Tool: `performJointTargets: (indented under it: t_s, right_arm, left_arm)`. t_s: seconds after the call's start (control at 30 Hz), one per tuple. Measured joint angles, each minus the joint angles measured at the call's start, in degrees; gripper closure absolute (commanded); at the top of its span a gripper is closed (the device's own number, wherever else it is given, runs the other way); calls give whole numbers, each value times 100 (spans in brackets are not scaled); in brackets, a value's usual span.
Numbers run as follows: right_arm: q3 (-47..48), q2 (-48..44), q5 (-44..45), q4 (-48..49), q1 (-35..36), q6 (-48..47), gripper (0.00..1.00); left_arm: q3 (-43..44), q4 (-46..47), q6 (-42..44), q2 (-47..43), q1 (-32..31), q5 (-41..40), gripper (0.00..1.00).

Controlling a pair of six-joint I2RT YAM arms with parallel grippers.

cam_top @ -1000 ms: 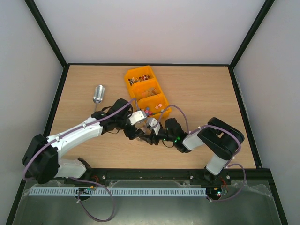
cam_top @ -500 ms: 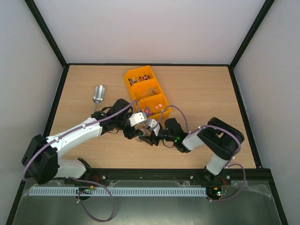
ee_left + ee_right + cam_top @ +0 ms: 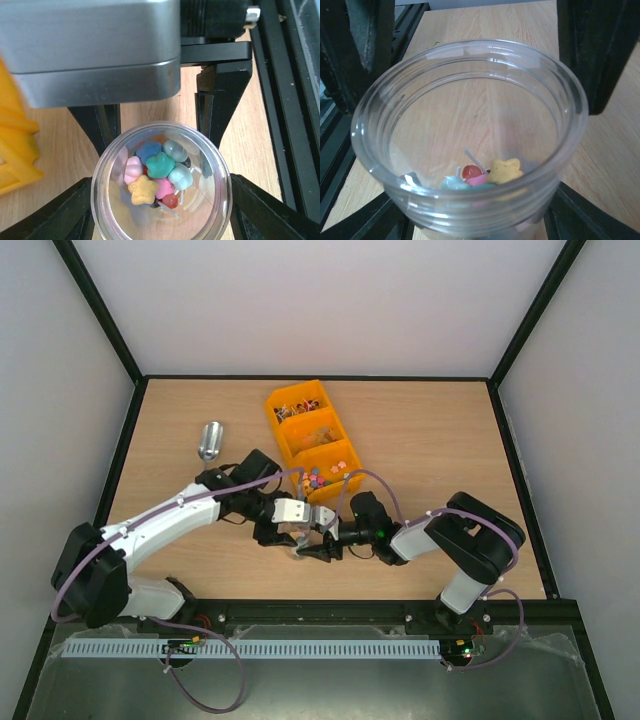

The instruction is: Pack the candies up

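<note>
A clear round jar (image 3: 102, 197) holds several candies (image 3: 159, 166): pink, blue, teal, a yellow star and a red one. My left gripper (image 3: 161, 212) is shut on the jar, one black finger on each side. My right gripper (image 3: 476, 220) is shut on the same jar (image 3: 470, 50) from the opposite side, and its fingers (image 3: 216, 107) show beyond the jar in the left wrist view. The candies (image 3: 487, 175) lie at the jar's bottom. From above, both grippers (image 3: 288, 530) (image 3: 322, 540) meet at the jar (image 3: 305, 532) in front of the arm bases.
An orange three-compartment tray (image 3: 340, 435) stands behind the grippers, with more candies (image 3: 322, 477) in its near compartment and brownish ones farther back. A silver metal scoop (image 3: 209, 440) lies to the left. The black frame rail runs along the near table edge.
My left gripper has shut on the jar that the right gripper was holding. Both grippers and the jar have shifted toward the near edge and slightly left.
</note>
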Motion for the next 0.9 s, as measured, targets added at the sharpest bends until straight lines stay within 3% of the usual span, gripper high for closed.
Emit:
performJointTargets:
  t_s: [0.1, 0.27, 0.53, 0.9]
  right_arm:
    - [2, -22, -66, -61, 0, -13, 71]
    - [15, -28, 57, -63, 0, 94, 74]
    - [55, 61, 809, 203, 35, 560, 74]
    - [197, 254, 1716, 433, 168, 885, 74]
  left_arm:
    - [140, -214, 258, 146, 125, 216, 14]
    - [146, -140, -35, 33, 492, 363, 1]
    - [-85, 605, -1213, -789, 649, 85, 1]
    - [-404, 1377, -2326, -638, 470, -461, 1]
